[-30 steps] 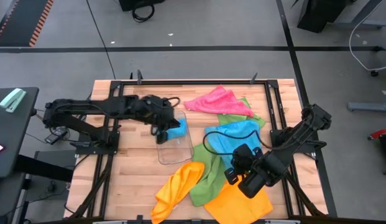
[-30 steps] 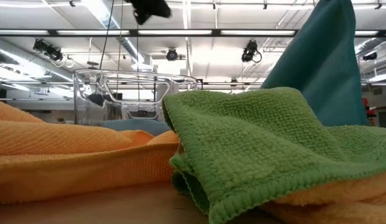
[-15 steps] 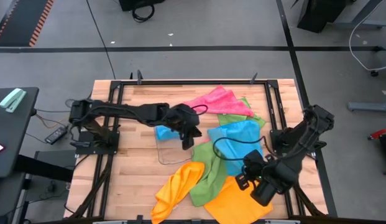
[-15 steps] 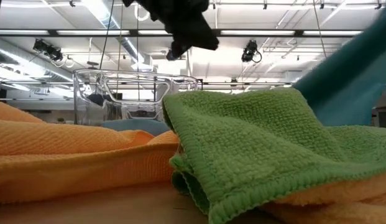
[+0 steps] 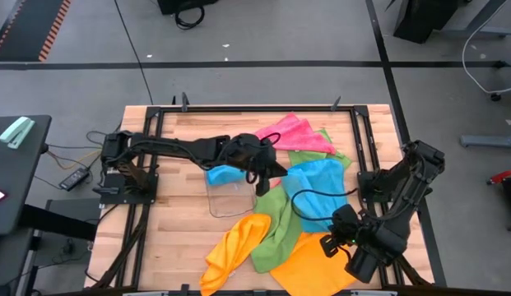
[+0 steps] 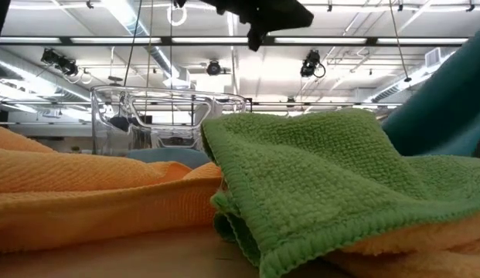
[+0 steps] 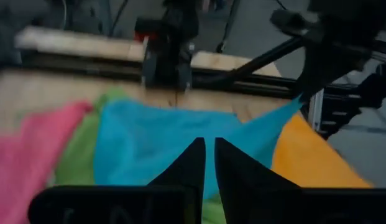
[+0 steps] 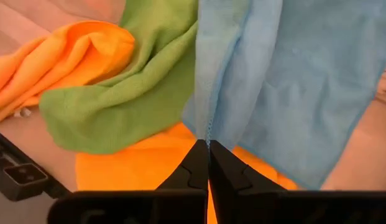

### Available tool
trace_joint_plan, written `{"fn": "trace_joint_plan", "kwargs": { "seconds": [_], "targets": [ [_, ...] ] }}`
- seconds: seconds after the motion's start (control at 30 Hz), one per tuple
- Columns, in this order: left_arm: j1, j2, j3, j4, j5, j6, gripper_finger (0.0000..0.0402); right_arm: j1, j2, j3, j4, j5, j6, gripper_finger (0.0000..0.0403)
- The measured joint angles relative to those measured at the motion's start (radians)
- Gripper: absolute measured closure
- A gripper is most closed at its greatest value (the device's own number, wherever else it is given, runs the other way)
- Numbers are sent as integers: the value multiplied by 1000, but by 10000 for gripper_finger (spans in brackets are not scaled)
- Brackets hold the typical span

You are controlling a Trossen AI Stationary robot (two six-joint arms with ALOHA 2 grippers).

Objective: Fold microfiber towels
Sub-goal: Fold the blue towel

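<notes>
Your blue towel (image 5: 317, 187) lies in the pile at the table's middle-right, between a pink towel (image 5: 290, 134) and an orange towel (image 5: 311, 265), with green towels (image 5: 277, 215) under it. The right gripper (image 8: 208, 146) is clamped on the blue towel's edge, holding it up. The left gripper (image 7: 209, 147) hovers above the pile, fingers nearly together, empty. A clear tray (image 5: 229, 196) sits just beside it.
</notes>
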Motion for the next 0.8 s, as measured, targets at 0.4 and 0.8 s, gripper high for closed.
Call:
{"fn": "trace_joint_plan", "kwargs": {
  "seconds": [0.4, 0.8],
  "targets": [
    [83, 101, -2, 24, -25, 101, 376, -47, 0, -126, 74, -126, -7, 393],
    [129, 109, -1, 51, 49, 80, 389, -38, 0, -137, 28, -194, -25, 392]
  ]
}}
